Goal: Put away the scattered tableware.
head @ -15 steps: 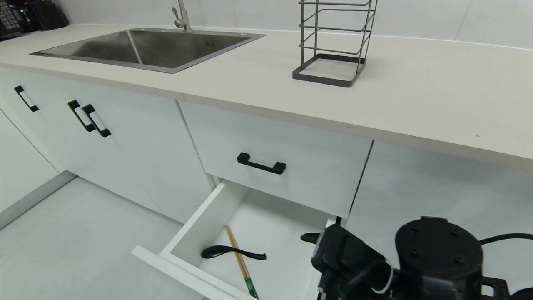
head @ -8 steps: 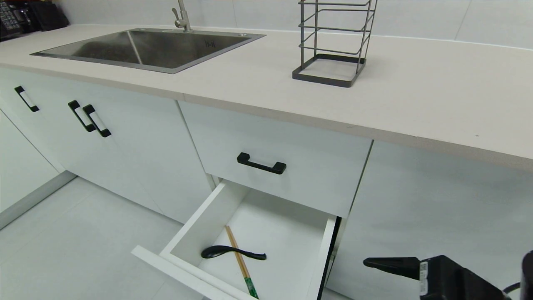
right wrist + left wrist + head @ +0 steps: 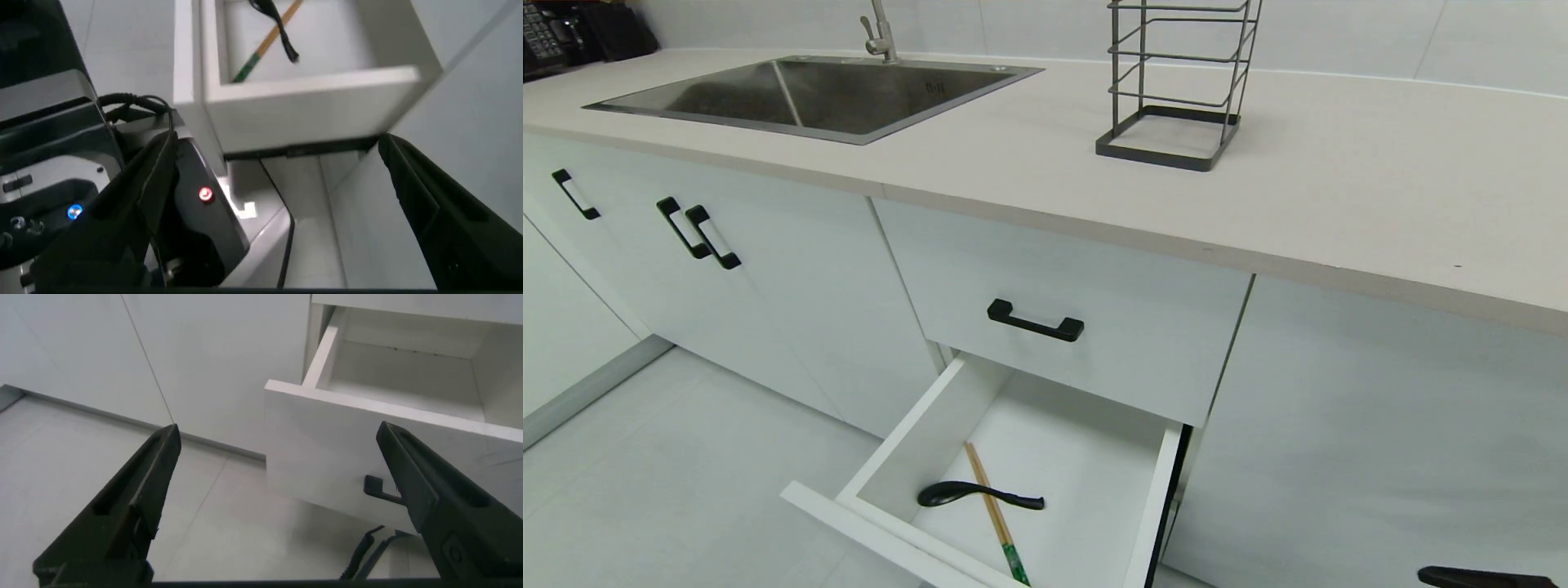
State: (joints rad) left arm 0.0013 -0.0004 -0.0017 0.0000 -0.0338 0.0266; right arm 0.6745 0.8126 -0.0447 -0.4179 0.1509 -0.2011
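grippers first: our left gripper [image 3: 278,433] and right gripper [image 3: 276,143] both hang empty with jaws spread wide, near the open drawer [image 3: 894,453], where the black spoon [image 3: 980,495] lies crossing the chopsticks [image 3: 995,514] close to its front. we judge the stowing done and closing in hand, so the next move calls for a square push on the drawer front [image 3: 368,449]. the right wrist view looks down on the tableware, the left wrist view hides it but shows the drawer's handle [image 3: 382,488], and the dark tip [image 3: 1486,578] at the head view's lower edge is probably our right gripper's finger.
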